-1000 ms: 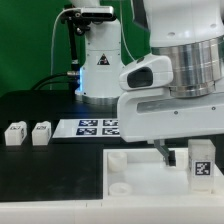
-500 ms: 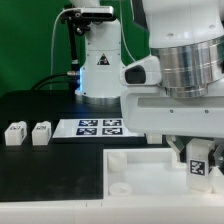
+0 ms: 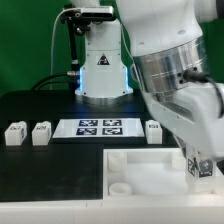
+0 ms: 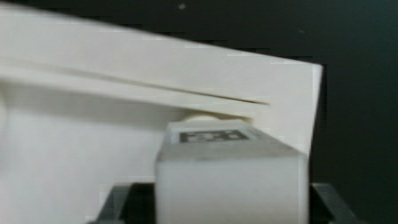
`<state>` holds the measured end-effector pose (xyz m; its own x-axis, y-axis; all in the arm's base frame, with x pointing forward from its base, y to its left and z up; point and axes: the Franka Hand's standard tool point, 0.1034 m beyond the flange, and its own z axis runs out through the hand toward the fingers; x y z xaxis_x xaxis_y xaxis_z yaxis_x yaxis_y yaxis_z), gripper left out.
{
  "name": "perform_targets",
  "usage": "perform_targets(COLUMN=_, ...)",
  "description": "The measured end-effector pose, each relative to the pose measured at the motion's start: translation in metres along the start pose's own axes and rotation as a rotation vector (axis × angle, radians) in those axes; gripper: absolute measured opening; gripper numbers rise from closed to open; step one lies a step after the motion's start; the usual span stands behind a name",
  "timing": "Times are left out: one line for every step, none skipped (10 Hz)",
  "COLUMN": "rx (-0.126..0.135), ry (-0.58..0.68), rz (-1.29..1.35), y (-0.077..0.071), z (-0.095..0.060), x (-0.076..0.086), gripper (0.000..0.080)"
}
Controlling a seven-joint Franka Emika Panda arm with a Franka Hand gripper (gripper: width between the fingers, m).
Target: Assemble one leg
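Note:
My gripper (image 3: 201, 163) is shut on a leg (image 3: 203, 168), a small white block with a black-and-white tag, held at the far right end of the large white panel (image 3: 150, 170). In the wrist view the held leg (image 4: 228, 175) fills the space between the dark fingers (image 4: 128, 206), and its tagged end (image 4: 214, 135) is against the panel (image 4: 107, 110) near the corner. Three more legs lie on the black table: two at the exterior view's left (image 3: 15, 133) (image 3: 41, 132) and one right of the marker board (image 3: 153, 131).
The marker board (image 3: 100, 127) lies flat behind the panel. The panel has a round socket (image 3: 120, 188) at its near left corner. The robot base (image 3: 100, 70) stands at the back, and the arm's bulk covers the exterior view's right.
The arm has turned the gripper in place, with the held leg still at the panel's right end. The leg next to the marker board has come into view.

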<state>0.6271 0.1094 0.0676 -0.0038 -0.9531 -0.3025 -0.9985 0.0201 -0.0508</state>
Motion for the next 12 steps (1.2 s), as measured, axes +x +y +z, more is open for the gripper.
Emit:
perform_targets(rx=0.000, ry=0.000, rz=0.045, y=0.000, z=0.000, x=0.000, gripper=0.0294)
perform_targets(rx=-0.001, ry=0.000, rz=0.076, y=0.000, z=0.000, x=0.000, gripper=0.0294)
perform_targets(rx=-0.001, ry=0.001, rz=0.008, y=0.000, z=0.001, x=0.000, gripper=0.0294)
perform_targets(rx=-0.003, ry=0.002, rz=-0.003, y=0.001, z=0.001, x=-0.001, gripper=0.0466)
perform_targets(rx=-0.023, ry=0.010, rz=-0.152, y=0.003, z=0.001, x=-0.002, gripper=0.0600)
perform_targets(rx=-0.047, ry=0.026, rz=-0.339, y=0.005, z=-0.001, x=-0.004, gripper=0.0600)
perform_targets(rx=-0.080, ry=0.065, rz=-0.524, y=0.008, z=-0.004, x=-0.011, gripper=0.0638)
perform_targets(rx=-0.080, ry=0.060, rz=-0.629, y=0.008, z=-0.003, x=-0.014, gripper=0.0638)
perform_targets(rx=-0.086, ry=0.060, rz=-0.728, y=0.008, z=-0.003, x=-0.011, gripper=0.0647)
perform_targets(rx=-0.096, ry=0.065, rz=-0.880, y=0.008, z=-0.003, x=-0.011, gripper=0.0647)
perform_targets(rx=-0.116, ry=0.099, rz=-1.082, y=0.006, z=-0.002, x=-0.011, gripper=0.0649)
perform_targets(rx=-0.141, ry=0.120, rz=-1.235, y=0.005, z=-0.003, x=-0.012, gripper=0.0649)
